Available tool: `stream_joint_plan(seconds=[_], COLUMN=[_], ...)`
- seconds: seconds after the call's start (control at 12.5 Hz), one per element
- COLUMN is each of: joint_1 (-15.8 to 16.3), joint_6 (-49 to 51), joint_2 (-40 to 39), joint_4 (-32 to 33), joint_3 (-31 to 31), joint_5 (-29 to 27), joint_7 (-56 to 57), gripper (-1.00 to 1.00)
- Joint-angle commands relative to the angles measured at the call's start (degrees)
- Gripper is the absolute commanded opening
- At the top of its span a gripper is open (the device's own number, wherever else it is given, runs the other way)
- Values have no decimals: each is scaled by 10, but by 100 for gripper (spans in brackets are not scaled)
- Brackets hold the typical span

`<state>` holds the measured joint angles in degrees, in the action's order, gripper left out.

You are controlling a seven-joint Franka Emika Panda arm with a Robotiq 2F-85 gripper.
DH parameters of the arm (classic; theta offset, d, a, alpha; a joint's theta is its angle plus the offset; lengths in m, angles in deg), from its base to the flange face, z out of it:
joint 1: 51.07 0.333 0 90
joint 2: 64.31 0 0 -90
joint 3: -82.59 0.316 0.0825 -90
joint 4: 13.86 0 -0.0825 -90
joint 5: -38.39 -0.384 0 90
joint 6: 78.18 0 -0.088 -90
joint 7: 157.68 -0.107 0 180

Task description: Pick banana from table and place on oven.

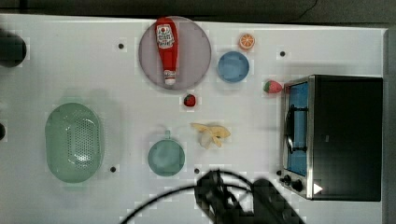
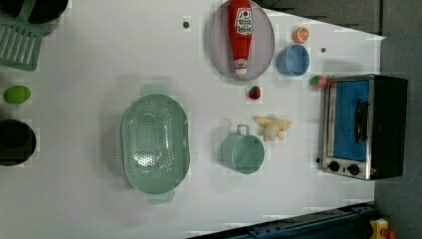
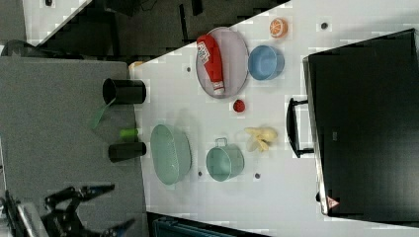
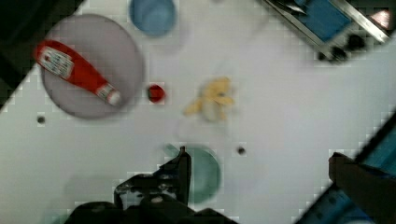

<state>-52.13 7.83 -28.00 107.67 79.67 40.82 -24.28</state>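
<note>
In the top view, a green colander (image 1: 74, 142) is sitting at the left of the table (image 1: 116, 93), a green cup (image 1: 166, 157) is standing right of it, and the banana (image 1: 211, 134) is lying just beside the cup, well apart from the oven (image 1: 345, 137) at the right. The gripper (image 4: 257, 158) is hanging high over the front of the table, jaws wide and holding nothing.

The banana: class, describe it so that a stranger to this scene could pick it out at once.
Find the oven at the top view's right edge of the white table. The banana lies on the bare tabletop between the oven's glass door and the green cup. It is pale yellow with splayed peel strips, unlike the small red strawberry nearby.
</note>
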Motion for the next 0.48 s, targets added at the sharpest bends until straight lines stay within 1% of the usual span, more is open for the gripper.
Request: stream_joint_plan(seconds=[0.08,0.48], joint_1=[4,3], joint_6=[-67,-277], joint_2=[-109,-242], joint_4=[75,139], joint_3=[8,8], joint_5=[-10,-10], joint_7=[-25,-25], gripper=[100,100])
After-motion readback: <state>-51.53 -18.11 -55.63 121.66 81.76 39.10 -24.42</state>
